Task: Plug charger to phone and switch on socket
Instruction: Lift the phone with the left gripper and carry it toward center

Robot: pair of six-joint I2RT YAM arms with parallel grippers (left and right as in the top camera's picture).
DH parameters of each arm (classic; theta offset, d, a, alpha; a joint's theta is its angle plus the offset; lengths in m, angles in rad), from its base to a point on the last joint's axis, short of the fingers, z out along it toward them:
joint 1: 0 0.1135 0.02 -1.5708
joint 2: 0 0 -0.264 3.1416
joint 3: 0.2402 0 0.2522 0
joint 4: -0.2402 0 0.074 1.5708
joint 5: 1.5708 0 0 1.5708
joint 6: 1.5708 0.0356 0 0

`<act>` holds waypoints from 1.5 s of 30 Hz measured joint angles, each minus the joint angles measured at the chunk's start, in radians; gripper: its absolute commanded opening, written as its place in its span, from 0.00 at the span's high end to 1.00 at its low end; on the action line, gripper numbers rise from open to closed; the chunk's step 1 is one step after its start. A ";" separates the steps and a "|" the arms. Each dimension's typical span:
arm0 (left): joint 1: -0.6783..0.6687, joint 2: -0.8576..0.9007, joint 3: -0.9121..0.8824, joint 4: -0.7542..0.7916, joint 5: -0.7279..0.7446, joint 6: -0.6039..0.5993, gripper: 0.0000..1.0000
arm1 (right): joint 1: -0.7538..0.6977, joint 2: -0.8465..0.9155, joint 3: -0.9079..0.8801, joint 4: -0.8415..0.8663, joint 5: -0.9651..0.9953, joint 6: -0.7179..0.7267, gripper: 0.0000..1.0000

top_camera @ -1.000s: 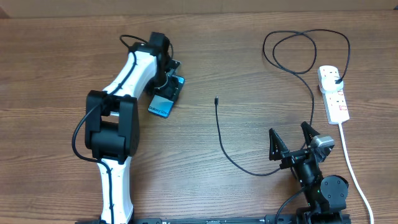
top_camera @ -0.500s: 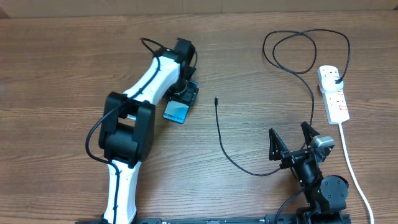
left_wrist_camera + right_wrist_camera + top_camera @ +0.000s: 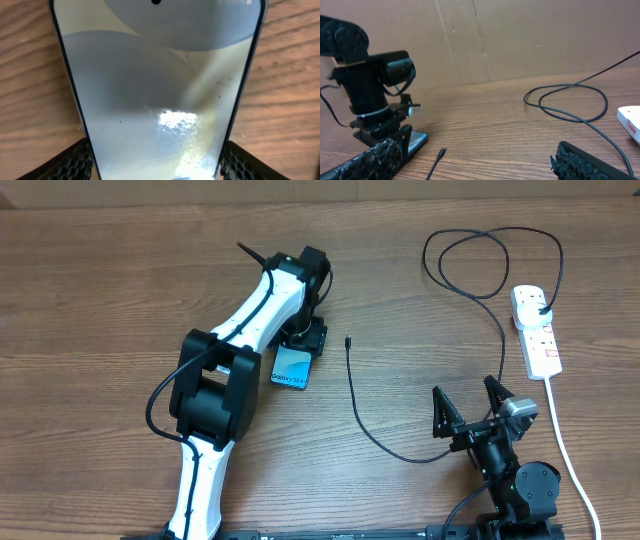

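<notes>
The phone [image 3: 291, 368], light blue screen up, lies on the table left of centre. My left gripper [image 3: 303, 338] is shut on its far end. In the left wrist view the phone [image 3: 157, 85] fills the frame with both fingers against its edges. The charger cable [image 3: 365, 420] runs from its tiny tip [image 3: 347, 340], just right of the phone, in a curve and a far loop to a black plug [image 3: 541, 308] in the socket [image 3: 535, 330], a white strip with red switches. My right gripper [image 3: 472, 408] is open and empty near the front edge; the tip [image 3: 441, 151] shows in its view.
The power strip's thick white cord [image 3: 565, 440] runs down the right side to the front edge. A cardboard wall [image 3: 520, 35] stands behind the table. The cable loop [image 3: 480, 265] lies at the back right.
My left gripper has slid the phone to the right and toward the front, closer to the cable tip. The right arm has not moved.
</notes>
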 measured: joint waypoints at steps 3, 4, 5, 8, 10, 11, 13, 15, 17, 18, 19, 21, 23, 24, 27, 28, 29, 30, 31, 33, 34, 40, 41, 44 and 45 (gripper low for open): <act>0.000 0.000 0.061 -0.051 0.000 -0.012 0.96 | 0.000 0.000 0.000 0.000 0.000 0.000 0.00; 0.000 0.000 0.080 -0.069 0.001 -0.013 0.96 | 0.000 0.000 0.000 0.000 0.000 0.000 0.00; 0.000 0.000 0.094 -0.086 0.000 -0.014 0.96 | 0.000 0.000 0.000 0.000 0.000 0.000 0.00; 0.000 0.000 0.127 -0.125 0.001 -0.016 0.96 | 0.000 0.000 0.000 0.000 0.000 0.000 0.00; 0.000 0.000 0.134 -0.138 0.009 -0.017 0.96 | 0.000 0.000 0.000 0.000 0.000 0.000 0.00; 0.000 0.000 0.134 -0.145 0.020 -0.017 0.96 | 0.000 0.000 0.000 0.000 0.000 0.000 0.00; 0.000 0.000 0.134 -0.163 0.052 -0.018 0.96 | 0.000 0.000 0.000 0.000 0.000 0.000 0.00; 0.000 0.000 0.134 -0.175 0.085 -0.018 0.96 | 0.000 0.000 0.000 0.000 0.000 0.000 0.00; 0.000 0.000 0.134 -0.188 0.122 -0.019 0.96 | 0.000 0.000 0.000 0.000 0.000 0.000 0.00; 0.000 0.000 0.134 -0.195 0.139 -0.020 0.96 | 0.000 0.000 0.000 0.000 0.000 0.000 0.00; 0.000 0.000 0.134 -0.206 0.158 -0.020 0.96 | 0.000 0.000 0.000 0.000 0.000 0.000 0.00; 0.000 0.000 0.134 -0.229 0.188 -0.020 0.96 | 0.000 0.000 0.000 0.000 0.000 0.000 0.00; 0.000 0.000 0.134 -0.257 0.214 -0.023 0.96 | 0.000 0.000 0.000 0.000 0.000 0.000 0.00; 0.000 0.000 0.134 -0.270 0.224 -0.028 0.96 | 0.000 0.000 0.000 0.000 0.000 0.000 0.00; 0.000 0.000 0.134 -0.308 0.248 -0.069 0.96 | 0.000 0.000 0.000 0.000 0.000 0.000 0.00; 0.000 0.000 0.134 -0.322 0.254 -0.090 0.96 | 0.000 0.000 0.000 0.000 0.000 0.000 0.00; 0.000 0.000 0.134 -0.336 0.259 -0.118 0.96 | 0.000 0.000 0.000 0.000 0.000 0.000 0.00; 0.000 0.000 0.134 -0.343 0.260 -0.132 0.96 | 0.000 0.000 0.000 0.000 0.000 0.000 0.00; 0.000 0.000 0.135 -0.354 0.263 -0.154 0.96 | 0.000 0.000 0.000 0.000 0.000 0.000 0.00; 0.000 0.000 0.135 -0.379 0.265 -0.202 0.96 | 0.000 0.000 0.000 0.000 0.000 0.000 0.00; 0.000 0.000 0.135 -0.389 0.267 -0.224 0.96 | 0.000 0.000 0.000 0.000 0.000 0.000 0.00; 0.000 0.000 0.135 -0.418 0.338 -0.308 0.96 | 0.000 0.000 0.000 0.000 0.000 0.000 0.00; 0.000 0.000 0.135 -0.418 0.366 -0.313 0.96 | 0.000 0.000 0.000 0.000 0.000 0.000 0.00; 0.000 0.000 0.135 -0.420 0.437 -0.327 0.96 | 0.000 0.000 0.000 0.000 0.000 0.000 0.00; 0.000 0.000 0.135 -0.420 0.456 -0.328 0.96 | 0.000 0.000 0.000 0.000 0.000 0.000 0.00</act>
